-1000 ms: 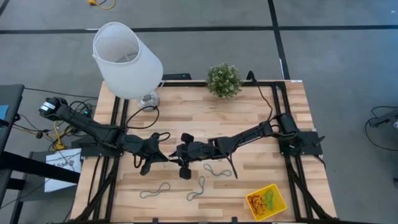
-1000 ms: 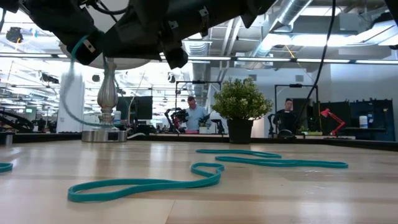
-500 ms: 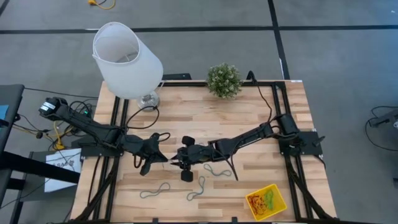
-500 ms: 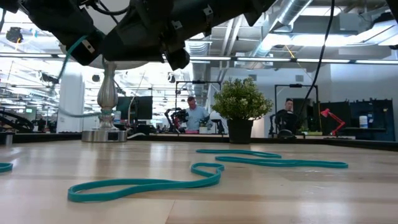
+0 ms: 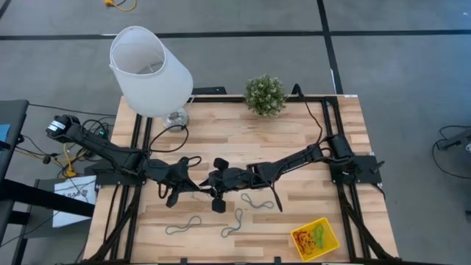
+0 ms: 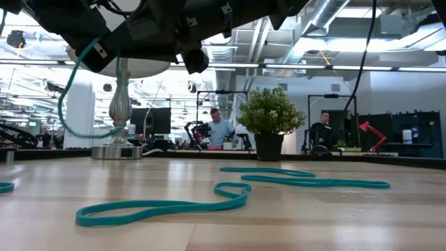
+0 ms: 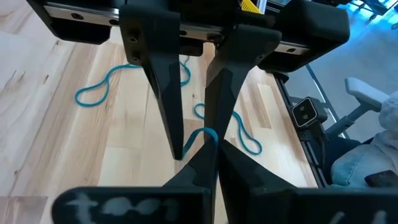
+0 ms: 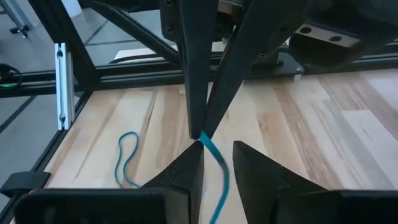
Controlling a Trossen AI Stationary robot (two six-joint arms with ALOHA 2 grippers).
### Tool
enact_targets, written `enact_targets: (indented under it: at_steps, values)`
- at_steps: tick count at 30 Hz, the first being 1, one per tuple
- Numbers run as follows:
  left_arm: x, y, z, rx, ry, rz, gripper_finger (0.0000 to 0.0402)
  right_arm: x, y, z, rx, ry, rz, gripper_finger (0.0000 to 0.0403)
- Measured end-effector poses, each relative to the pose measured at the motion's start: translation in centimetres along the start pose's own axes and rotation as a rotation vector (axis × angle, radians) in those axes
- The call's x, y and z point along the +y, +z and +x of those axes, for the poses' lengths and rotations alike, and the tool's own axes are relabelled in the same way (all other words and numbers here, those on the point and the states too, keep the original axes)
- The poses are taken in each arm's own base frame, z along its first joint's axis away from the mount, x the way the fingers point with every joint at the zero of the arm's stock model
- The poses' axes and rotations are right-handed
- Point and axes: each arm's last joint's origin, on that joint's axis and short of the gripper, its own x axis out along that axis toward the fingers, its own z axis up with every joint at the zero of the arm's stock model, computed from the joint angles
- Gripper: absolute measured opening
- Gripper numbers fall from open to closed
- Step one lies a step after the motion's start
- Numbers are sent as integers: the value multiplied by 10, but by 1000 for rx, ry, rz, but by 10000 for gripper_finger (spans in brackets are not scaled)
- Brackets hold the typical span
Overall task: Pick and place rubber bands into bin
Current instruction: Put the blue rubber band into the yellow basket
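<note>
Jaws of the left gripper (image 7: 194,152) clamp a thin teal band (image 6: 73,104); right gripper (image 8: 214,158) stands slightly apart around it above the wooden counter (image 5: 294,140). Its dangling loop has swung sideways. Yellow bin (image 5: 314,238) sits at a corner.

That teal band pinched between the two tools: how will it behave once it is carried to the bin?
Likely floppy: the band hangs in a slack loop in the low view. Probably very light and apt to swing. It may slip: the left tool pinches only a thin bit, and the right tool stands partly open.
</note>
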Motion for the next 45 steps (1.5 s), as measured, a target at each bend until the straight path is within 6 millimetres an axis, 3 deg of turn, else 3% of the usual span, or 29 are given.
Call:
enact_targets:
  at_steps: [8, 16, 25, 30, 33, 36, 41, 45]
  values:
    - [0, 0, 0, -2, 7, 0, 0, 0, -1, 0, 9, -3, -1, 8]
    - [1, 0, 0, -9, 22, 61, 6, 1, -1, 0, 5, -23, 22, 4]
    - [3, 1, 0, -40, 96, 41, 86, 2, -5, -1, 48, -30, 35, 1]
    - [4, -1, 0, -21, 123, 46, 120, 21, -11, -6, 96, -7, 44, 1]
    - [6, -4, 0, 8, 141, 33, 127, 41, -3, -30, 154, -44, 2, 1]
    - [8, -8, -1, 42, 158, 30, 127, 60, 14, -71, 215, -152, 25, 1]
    - [8, -9, -1, 60, 166, 32, 122, 86, 25, -146, 335, -242, 220, 0]
    - [8, -9, -1, 49, 172, 31, 121, 108, 15, -196, 486, -285, 438, 0]
